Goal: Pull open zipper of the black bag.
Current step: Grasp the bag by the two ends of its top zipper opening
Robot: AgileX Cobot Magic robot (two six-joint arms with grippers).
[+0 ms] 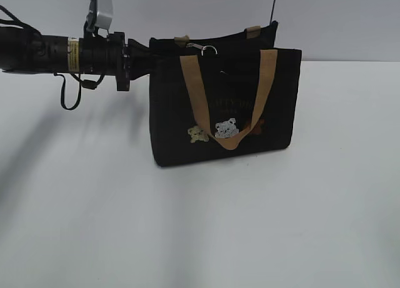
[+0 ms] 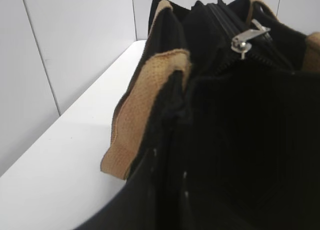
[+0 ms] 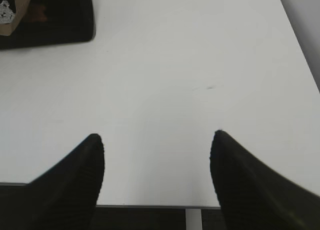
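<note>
Left gripper: closed on the left end of the black bag at its top rim, the fingers clamped on the dark fabric beside a tan strap handle; this pinch appears to brace the bag rather than work the pull. Right gripper: jaws standing wide, empty, hovering over the bare white table well to the right of the bag, whose lower corner alone shows at the edge of the right wrist view.

The bag stands upright on the table, front panel with three bear patches facing the room. Behind the front handle, along the bag's top, runs the zipper, with its silver ring pull lying left of the bag's middle.

Step in hand, as judged: anchoring the bag. The next move calls for the free gripper to reach the ring pull, pinch it, and draw it along the zip line while the anchor holds.
</note>
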